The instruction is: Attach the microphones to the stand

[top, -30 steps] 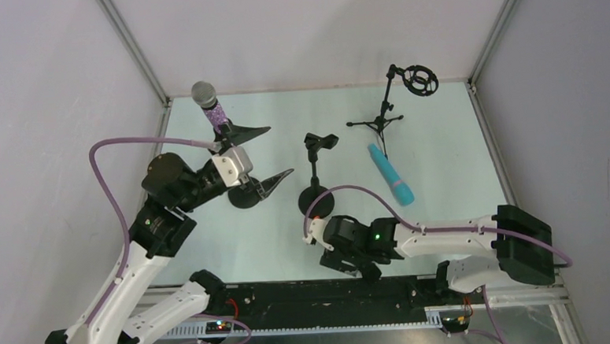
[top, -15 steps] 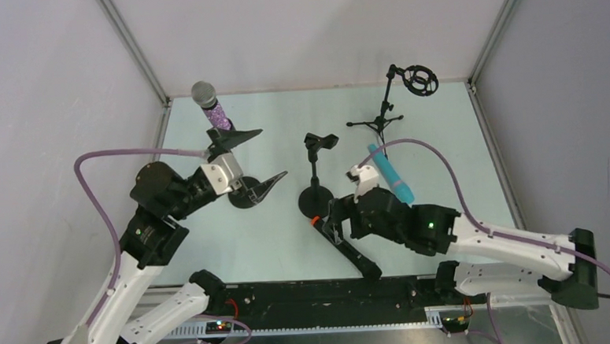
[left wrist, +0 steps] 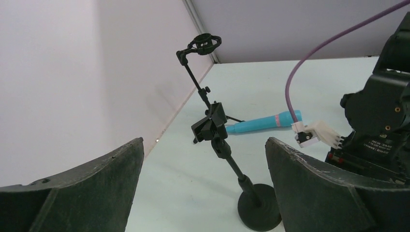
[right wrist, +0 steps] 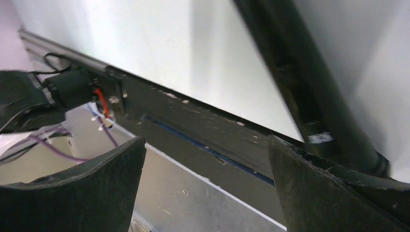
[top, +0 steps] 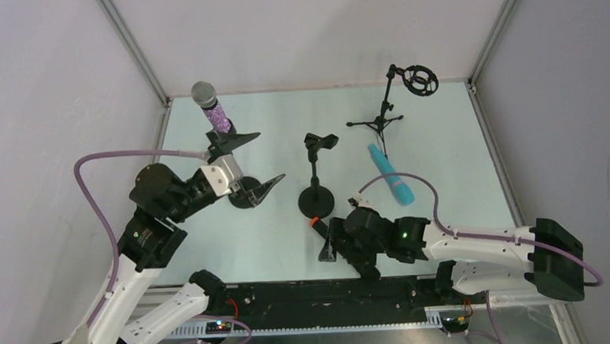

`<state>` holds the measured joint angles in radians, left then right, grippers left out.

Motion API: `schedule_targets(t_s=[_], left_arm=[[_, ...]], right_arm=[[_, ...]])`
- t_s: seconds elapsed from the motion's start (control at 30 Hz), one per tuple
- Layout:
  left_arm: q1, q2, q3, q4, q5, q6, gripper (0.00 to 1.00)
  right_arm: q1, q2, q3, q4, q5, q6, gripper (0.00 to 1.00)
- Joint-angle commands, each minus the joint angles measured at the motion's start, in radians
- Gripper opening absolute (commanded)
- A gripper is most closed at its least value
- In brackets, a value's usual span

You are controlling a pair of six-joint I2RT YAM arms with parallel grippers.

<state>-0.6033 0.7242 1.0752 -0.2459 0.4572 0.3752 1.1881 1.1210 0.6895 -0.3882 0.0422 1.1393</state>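
Three stands are on the table (top: 457, 132). The left stand (top: 242, 199) carries a microphone (top: 213, 110), its head leaning toward the back-left corner. The middle stand (top: 315, 171) is to its right, and the tripod stand (top: 379, 122) is further right and behind, near the back edge. A second microphone (top: 390, 177) lies flat right of the middle stand, in front of the tripod stand. A third microphone (top: 317, 222) lies at the front, one end just beside the middle stand's base — the rest runs under the right arm (top: 463, 238).

Plain pale walls (top: 310, 30) are enclosing a light mint surface (top: 458, 140) on three sides, silver frame posts (top: 131, 49) are running up the far corners, and a black rail (top: 292, 295) is lining the near edge under soft, even light.
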Motion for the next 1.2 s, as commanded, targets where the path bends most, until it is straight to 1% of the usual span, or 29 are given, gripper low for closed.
schedule_targets(t_s=[0.0,0.03,0.13,0.2,0.27,0.3,0.4,0.6,0.67,0.77,0.97,1.07,1.17], left_arm=[[0.007,-0.002,0.001,-0.006,-0.014,0.002,1.0],[0.007,-0.005,0.005,-0.014,-0.016,0.001,1.0],[0.007,-0.016,0.012,-0.027,-0.022,-0.002,1.0],[0.007,-0.02,0.018,-0.034,-0.023,0.0,1.0],[0.007,-0.017,0.024,-0.037,-0.023,0.002,1.0],[0.007,-0.014,0.026,-0.038,-0.022,0.001,1.0],[0.007,-0.01,0.029,-0.039,-0.019,0.003,1.0],[0.007,-0.009,0.032,-0.04,-0.017,0.025,1.0],[0.007,-0.006,0.032,-0.04,-0.015,0.03,1.0],[0.007,-0.004,0.028,-0.039,-0.009,0.031,1.0],[0.007,0.0,0.017,-0.04,-0.002,0.028,1.0],[0.007,-0.002,0.012,-0.04,-0.001,0.027,1.0],[0.008,-0.007,0.004,-0.041,-0.002,0.025,1.0]], right_arm=[[-0.005,-0.015,-0.069,0.014,0.033,0.185,0.99],[-0.003,-0.018,-0.079,-0.022,0.087,0.222,1.0],[0.0,-0.014,-0.103,-0.049,0.147,0.311,0.99],[-0.003,0.01,-0.112,-0.044,0.159,0.335,0.99],[-0.003,0.031,-0.107,-0.081,0.186,0.361,0.99],[-0.004,0.032,-0.104,-0.097,0.223,0.371,0.99],[-0.005,0.013,-0.1,-0.173,0.323,0.42,0.99],[-0.044,-0.012,-0.1,-0.307,0.442,0.488,0.99],[-0.066,-0.022,-0.096,-0.328,0.478,0.503,0.99],[-0.093,-0.015,-0.064,-0.356,0.517,0.523,0.99],[-0.132,0.075,0.055,-0.47,0.579,0.597,0.99],[-0.143,0.124,0.092,-0.477,0.612,0.624,0.99],[-0.172,0.15,0.104,-0.447,0.596,0.64,0.99]])
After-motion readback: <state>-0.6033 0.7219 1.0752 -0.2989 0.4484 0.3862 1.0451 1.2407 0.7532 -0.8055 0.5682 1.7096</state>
